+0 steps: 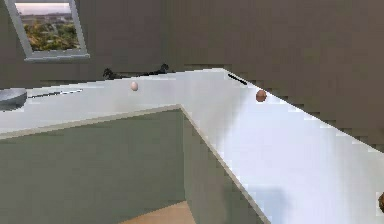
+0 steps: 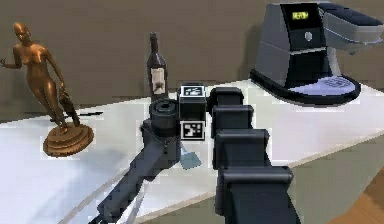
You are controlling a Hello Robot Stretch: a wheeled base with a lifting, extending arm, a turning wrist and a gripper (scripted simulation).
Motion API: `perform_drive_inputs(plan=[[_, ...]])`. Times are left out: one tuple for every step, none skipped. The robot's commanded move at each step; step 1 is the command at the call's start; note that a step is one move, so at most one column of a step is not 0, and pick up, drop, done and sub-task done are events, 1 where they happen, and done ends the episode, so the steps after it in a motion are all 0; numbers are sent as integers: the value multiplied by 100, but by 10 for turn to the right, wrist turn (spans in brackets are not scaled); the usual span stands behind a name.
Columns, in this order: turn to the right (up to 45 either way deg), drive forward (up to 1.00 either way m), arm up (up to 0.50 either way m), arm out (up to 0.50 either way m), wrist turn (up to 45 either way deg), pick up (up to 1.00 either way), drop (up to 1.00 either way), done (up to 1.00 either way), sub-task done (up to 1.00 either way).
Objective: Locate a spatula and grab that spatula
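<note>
Arm side view hazards are judged first. The long white smooth-topped bench (image 2: pixel 330 125) is crowded around the dark square-barred arm (image 2: pixel 245 150). A careless swing could strike the bulky black-and-grey glossy coffee machine (image 2: pixel 305 50), topple the tall bronze-coloured statue of a standing figure (image 2: pixel 45 90) on its small round base, or tip the slim, narrow-footed dark glass bottle (image 2: pixel 154 65). The dark claw (image 2: pixel 108 205) is seen slanting down past the bench edge; whether its fingers are apart or together, and whether anything is held, cannot be told. The spatula cannot be named with certainty: a flat pale blue blade lying just beside the claw's wrist is judged likeliest, and so low and smooth a thing could be pushed away rather than gripped.
</note>
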Motion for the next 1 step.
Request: perform_drive_inputs(plan=[[0,0,0,0,450,0,0,0,0]])
